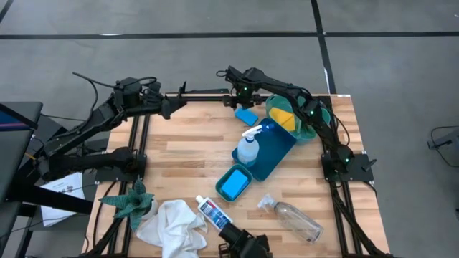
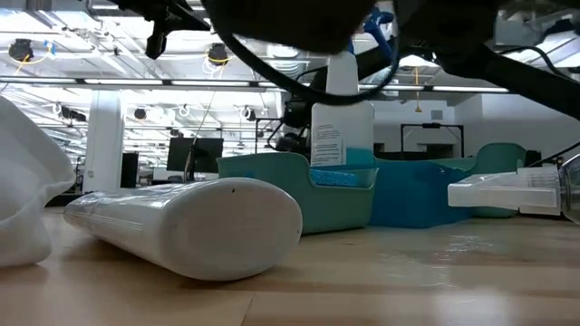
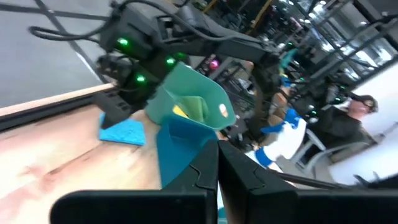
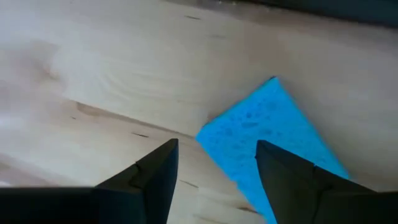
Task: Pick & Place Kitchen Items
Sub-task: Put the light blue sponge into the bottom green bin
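Now the right gripper (image 4: 214,171), its fingers open, hangs just over the blue sponge (image 1: 246,115) at the table's far edge, so next it should probably go down and squeeze it.

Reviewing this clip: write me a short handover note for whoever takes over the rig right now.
Right end effector: open, poised over the loose blue sponge at the table's far edge; nothing held.
Left end effector: shut, empty, waiting at the far left of the table.
Placed: yellow pad in the green bowl; spray bottle on the blue tray; another sponge in the small teal bin.
Still loose on the near side: white cloth, small blue-labelled bottle, clear plastic bottle.
Next, probably: close on the far sponge and place it, then the near items.
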